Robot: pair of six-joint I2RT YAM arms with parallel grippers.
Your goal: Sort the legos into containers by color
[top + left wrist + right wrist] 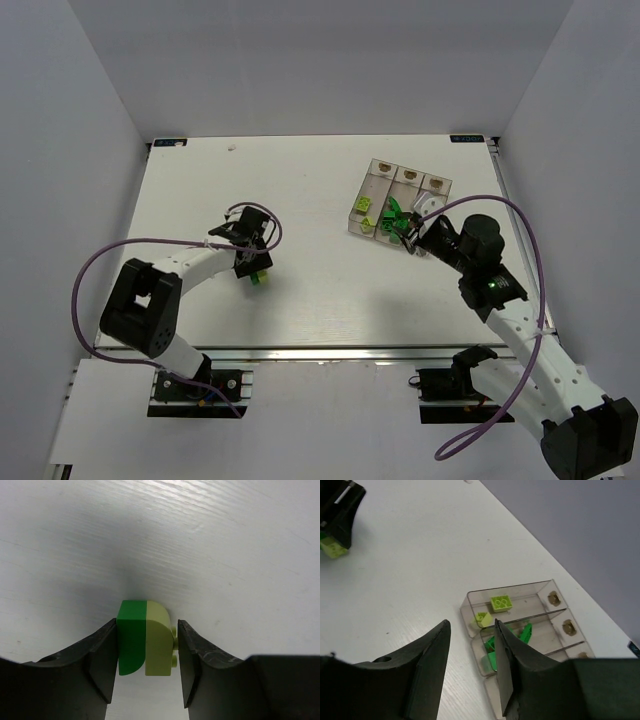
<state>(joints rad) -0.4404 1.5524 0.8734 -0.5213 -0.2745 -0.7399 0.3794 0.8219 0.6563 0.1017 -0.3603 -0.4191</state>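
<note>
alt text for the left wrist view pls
A dark green lego and a yellow-green lego, touching side by side, are held just above the white table between the two black fingers of the left gripper. The fingers flank the pair closely and grip it.

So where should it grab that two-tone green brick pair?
Probably from above, on the two outer faces: the dark green half and the studded side of the yellow-green half. They sit side by side, and the left gripper holds them that way.
</note>
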